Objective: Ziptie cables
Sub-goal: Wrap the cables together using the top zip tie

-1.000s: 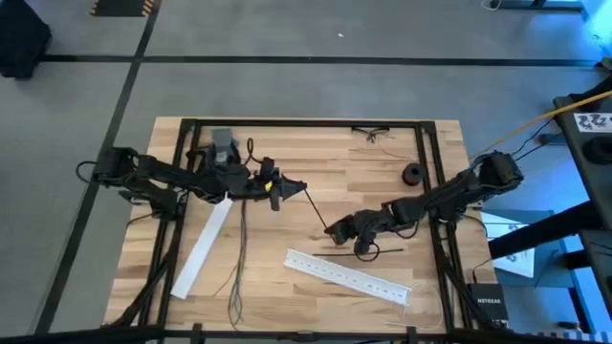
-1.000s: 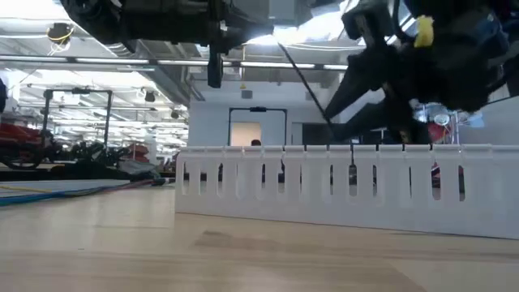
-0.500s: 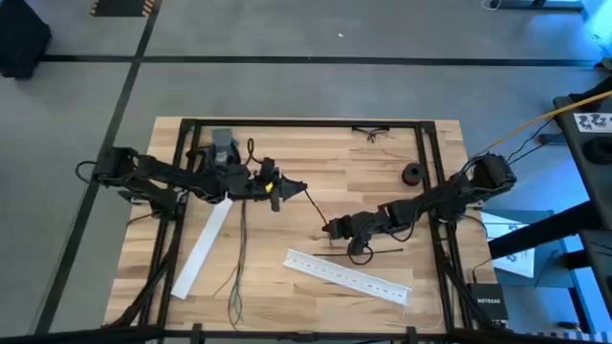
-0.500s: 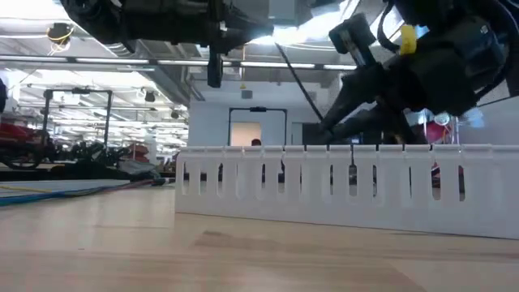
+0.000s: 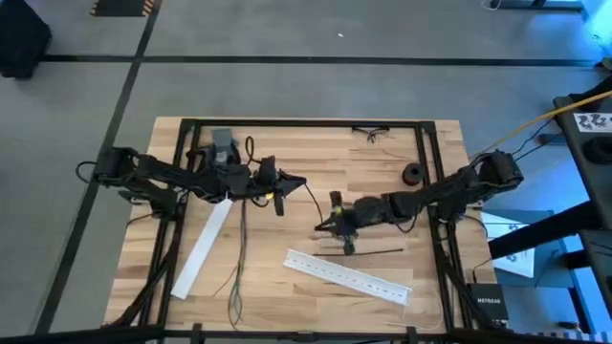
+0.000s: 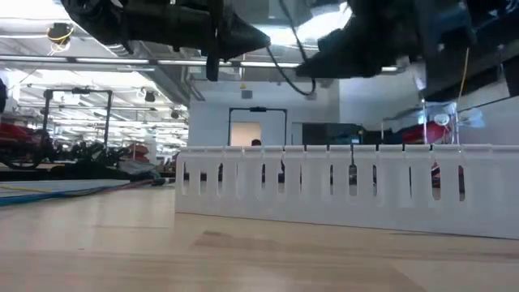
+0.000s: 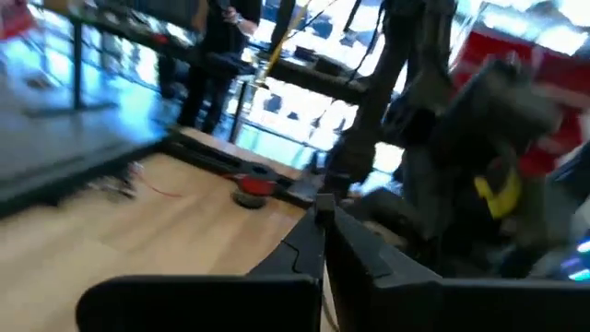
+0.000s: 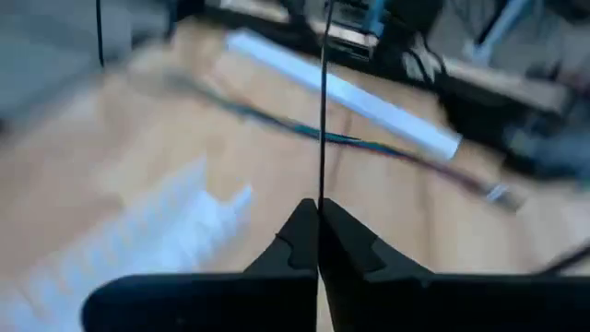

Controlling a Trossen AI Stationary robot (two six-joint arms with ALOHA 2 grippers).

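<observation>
well, both my grippers are up off the wooden table (image 5: 382, 153), meeting near its middle. my left gripper (image 5: 302, 182) reaches in from the left edge, fingers pressed together on one end of a thin black zip tie (image 5: 313, 194); in the left wrist view the two dark fingertips (image 7: 318, 242) meet with no gap. my right gripper (image 5: 320, 227) comes across from the right edge, and its fingers are clamped on the other end of the same strip, which runs straight out from between the fingertips (image 8: 304, 232) in the right wrist view. between the two grippers the zip tie bows in a curve above the table.

the cables (image 5: 239, 250) lie flat on the table under and in front of my left arm, a loose bundle running toward the front edge and fanning apart at its front end. neither gripper touches them. in the right wrist view they show as a dark line (image 8: 313, 136) across the wood.

beside the cables, toward the left edge, a long white strip (image 5: 202, 247) lies at a slant. a second white perforated strip (image 5: 346, 275) lies near the front edge, below my right gripper, with a spare black zip tie (image 5: 368, 252) just behind it. a small black ring (image 5: 412, 174) sits near the right edge.
</observation>
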